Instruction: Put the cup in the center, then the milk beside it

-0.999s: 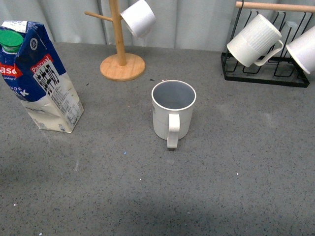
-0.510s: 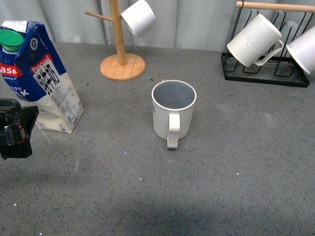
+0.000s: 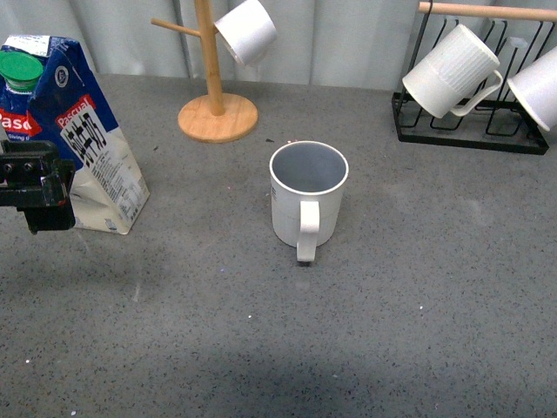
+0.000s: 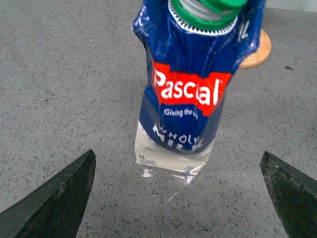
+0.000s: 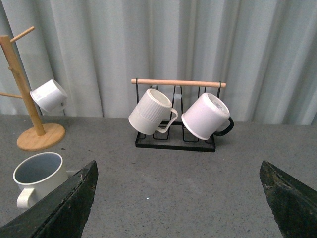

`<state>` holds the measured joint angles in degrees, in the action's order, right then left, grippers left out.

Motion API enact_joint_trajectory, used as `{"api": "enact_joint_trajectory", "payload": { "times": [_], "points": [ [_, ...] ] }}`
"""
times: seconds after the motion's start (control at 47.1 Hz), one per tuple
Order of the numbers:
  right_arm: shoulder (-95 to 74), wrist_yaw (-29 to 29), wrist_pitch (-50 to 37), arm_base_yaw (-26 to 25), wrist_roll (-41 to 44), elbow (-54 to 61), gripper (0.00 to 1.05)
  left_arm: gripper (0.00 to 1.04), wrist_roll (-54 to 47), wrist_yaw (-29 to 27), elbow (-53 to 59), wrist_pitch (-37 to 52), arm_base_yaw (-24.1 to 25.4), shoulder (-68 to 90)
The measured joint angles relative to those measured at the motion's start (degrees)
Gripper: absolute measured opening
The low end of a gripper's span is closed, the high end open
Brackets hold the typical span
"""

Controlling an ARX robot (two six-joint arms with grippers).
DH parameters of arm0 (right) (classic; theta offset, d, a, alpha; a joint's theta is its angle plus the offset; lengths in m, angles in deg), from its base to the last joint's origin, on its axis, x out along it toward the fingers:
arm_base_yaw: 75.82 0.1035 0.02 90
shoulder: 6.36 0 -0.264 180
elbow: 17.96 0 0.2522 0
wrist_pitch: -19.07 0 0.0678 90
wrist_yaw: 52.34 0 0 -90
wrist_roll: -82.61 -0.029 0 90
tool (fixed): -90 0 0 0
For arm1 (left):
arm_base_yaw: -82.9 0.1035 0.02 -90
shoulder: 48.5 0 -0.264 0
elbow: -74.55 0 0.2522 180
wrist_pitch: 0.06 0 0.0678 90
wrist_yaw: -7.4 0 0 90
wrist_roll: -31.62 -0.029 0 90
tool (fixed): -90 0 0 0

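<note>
Milk carton [image 3: 74,131], tall, blue-and-white with a green round cap, stands at the grey table's [image 3: 418,305] far left, well apart from the smooth white mug [image 3: 307,193] at centre. Left gripper [image 3: 39,187] faces it, jaws spread wider than the carton and empty. It should probably centre, advance, and close on the firm mid-body.

We look down on a grey speckled tabletop [image 3: 418,287]. The cup [image 3: 306,196] stands upright near its middle, handle turned toward us. The milk [image 3: 83,131] stands at the far left, well apart from the cup. Farther back, left of centre, we see the round wooden base of a mug tree [image 3: 218,117] sitting flat on the surface, and a black wire rack [image 3: 470,145] rests at the back right. Small pale flecks dot the bare front stretch.
</note>
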<state>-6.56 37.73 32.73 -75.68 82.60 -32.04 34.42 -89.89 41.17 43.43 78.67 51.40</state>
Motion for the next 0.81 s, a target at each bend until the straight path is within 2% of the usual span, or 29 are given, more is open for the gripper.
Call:
{"api": "enact_joint_trajectory", "payload": {
  "times": [0.404, 0.765, 0.807],
  "points": [
    [0.0, 0.0, 0.0, 0.0, 0.0, 0.0, 0.95, 0.98, 0.26, 0.39, -8.87, -1.77, 2.03, 5.46],
    [0.0, 0.0, 0.0, -0.02, 0.0, 0.0, 0.95, 0.98, 0.66, 0.85, -11.61, -1.73, 2.89, 7.69],
    [0.0, 0.0, 0.0, 0.0, 0.0, 0.0, 0.95, 0.95, 0.72, 0.85, -11.72, -1.73, 2.91, 7.69]
  ]
}}
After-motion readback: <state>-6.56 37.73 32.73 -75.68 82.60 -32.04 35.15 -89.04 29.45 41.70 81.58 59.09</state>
